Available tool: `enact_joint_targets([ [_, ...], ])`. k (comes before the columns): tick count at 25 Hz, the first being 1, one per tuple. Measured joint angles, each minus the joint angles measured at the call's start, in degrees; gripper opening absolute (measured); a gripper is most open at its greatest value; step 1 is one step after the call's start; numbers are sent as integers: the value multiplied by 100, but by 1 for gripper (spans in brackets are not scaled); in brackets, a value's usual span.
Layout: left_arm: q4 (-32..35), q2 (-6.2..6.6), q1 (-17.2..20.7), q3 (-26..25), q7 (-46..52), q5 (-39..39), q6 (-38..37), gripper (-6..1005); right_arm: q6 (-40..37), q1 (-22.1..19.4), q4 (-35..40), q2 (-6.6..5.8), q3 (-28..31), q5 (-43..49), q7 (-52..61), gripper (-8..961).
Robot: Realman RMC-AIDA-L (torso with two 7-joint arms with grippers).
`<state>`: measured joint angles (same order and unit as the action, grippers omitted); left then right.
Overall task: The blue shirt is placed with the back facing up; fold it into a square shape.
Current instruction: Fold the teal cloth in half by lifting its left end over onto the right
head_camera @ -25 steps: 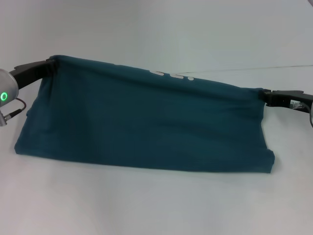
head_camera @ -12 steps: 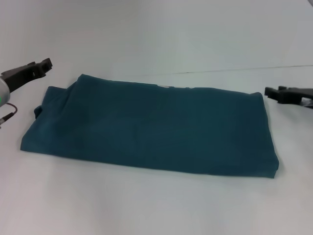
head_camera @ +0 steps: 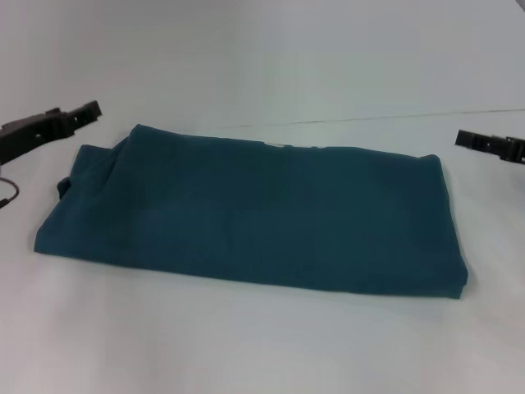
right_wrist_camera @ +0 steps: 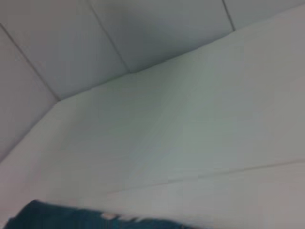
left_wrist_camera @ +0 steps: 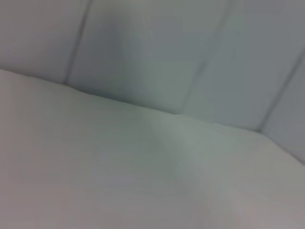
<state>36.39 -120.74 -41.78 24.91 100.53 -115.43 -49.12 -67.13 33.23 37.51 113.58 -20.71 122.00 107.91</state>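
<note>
The blue shirt (head_camera: 254, 217) lies flat on the white table, folded into a wide band, with a sliver of white lettering (head_camera: 276, 146) peeking out at its far edge. Its left end is slightly bunched. My left gripper (head_camera: 89, 110) hovers open just off the shirt's far left corner, holding nothing. Off the far right corner my right gripper (head_camera: 464, 139) is also open and clear of the cloth. A corner of the shirt (right_wrist_camera: 57, 217) shows in the right wrist view. The left wrist view shows only table and wall.
The white table (head_camera: 246, 345) spreads out on all sides of the shirt. A thin seam (head_camera: 410, 117) runs across it behind the shirt. A grey panelled wall (right_wrist_camera: 143, 33) rises behind the table.
Both grippers let go of the shirt's lifted far edge, and the cloth dropped flat onto the table. The right gripper has since drawn outward, away from the shirt.
</note>
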Motion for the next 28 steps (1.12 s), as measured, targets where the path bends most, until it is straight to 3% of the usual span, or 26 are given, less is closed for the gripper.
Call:
enact_joint_targets([
  [1, 263, 14, 208, 257, 150, -7, -387, 715, -161, -45, 1, -28, -4, 11, 87, 718],
  [9, 787, -6, 736, 613, 418, -33, -990, 754, -1388, -358, -7, -251, -169, 102, 761, 939],
  [16, 834, -32, 906, 661, 409, -453, -885, 753, -1929, -431, 14, -319, -286, 410, 1394, 939],
  [28, 837, -62, 997, 642, 410, -1033, -458, 753, -2076, -514, -22, -395, -497, 725, 1822, 938],
])
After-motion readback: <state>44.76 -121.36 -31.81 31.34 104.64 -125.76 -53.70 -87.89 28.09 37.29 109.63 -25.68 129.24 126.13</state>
